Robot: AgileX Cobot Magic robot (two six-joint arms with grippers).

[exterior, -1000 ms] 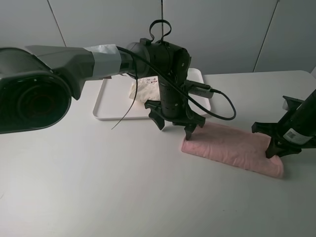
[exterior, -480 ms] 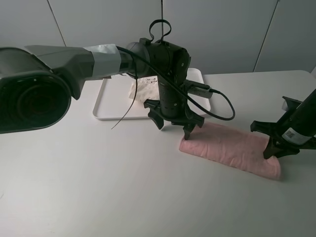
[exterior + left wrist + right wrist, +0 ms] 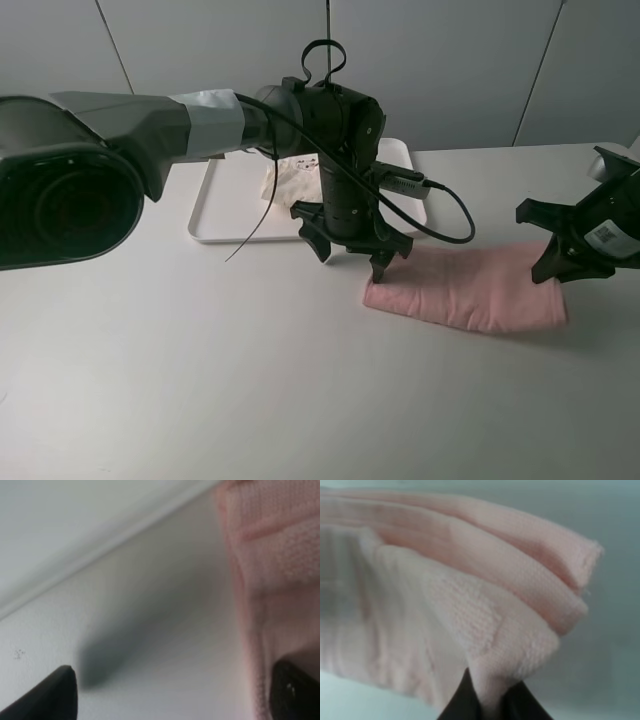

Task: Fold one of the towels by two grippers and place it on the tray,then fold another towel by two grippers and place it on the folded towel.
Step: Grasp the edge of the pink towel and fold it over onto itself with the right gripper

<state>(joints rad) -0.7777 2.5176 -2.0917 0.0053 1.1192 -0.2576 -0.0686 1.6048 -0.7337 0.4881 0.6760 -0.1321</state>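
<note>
Exterior high: the pink towel (image 3: 470, 290) lay as a folded strip on the table (image 3: 200, 380), beside the tray (image 3: 215, 215) that bore the cream towel (image 3: 292, 182); soft, limp handling was judged, best pinched at the ends.
Left wrist: the left gripper (image 3: 170, 692) was spread wide, holding nothing, one prong at the towel's hem.
Right wrist: the right gripper (image 3: 487, 700) was clamped on a looped terry corner, layers draped.

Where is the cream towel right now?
In the high view, the cream terry towel lies on the white plastic tray, behind the left claw.
</note>
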